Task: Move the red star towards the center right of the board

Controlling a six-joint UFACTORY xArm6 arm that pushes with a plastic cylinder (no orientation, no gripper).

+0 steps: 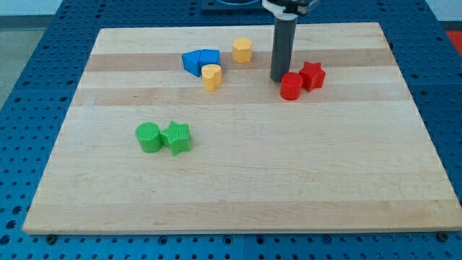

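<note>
Claw state: cannot tell, none shows on this arm, only a straight dark rod ending in my tip [279, 79]. Tip sits on the pale wooden surface [238, 180] near the view's top, right of centre. It is just beside the red cylinder block [291, 86], at that block's upper left; touching or apart, cannot tell.

Surface is a large light plank board lying on a blue perforated table [29, 79].

Blocks, biggest first:
- blue blocks [200, 61], two pressed together, shapes unclear, upper centre-left.
- green star block [177, 137] and green cylinder block [149, 137], touching side by side, left of centre, cylinder on the view's left.
- red cylinder, touching the red star block [312, 74], which sits at its upper right. Red star lies in the upper right part of the surface, right of the rod.
- yellow hexagon-like block [242, 50], near the view's top, right of the blue pair.
- yellow rounded block [211, 76], exact shape unclear, just below the blue pair, touching it.
</note>
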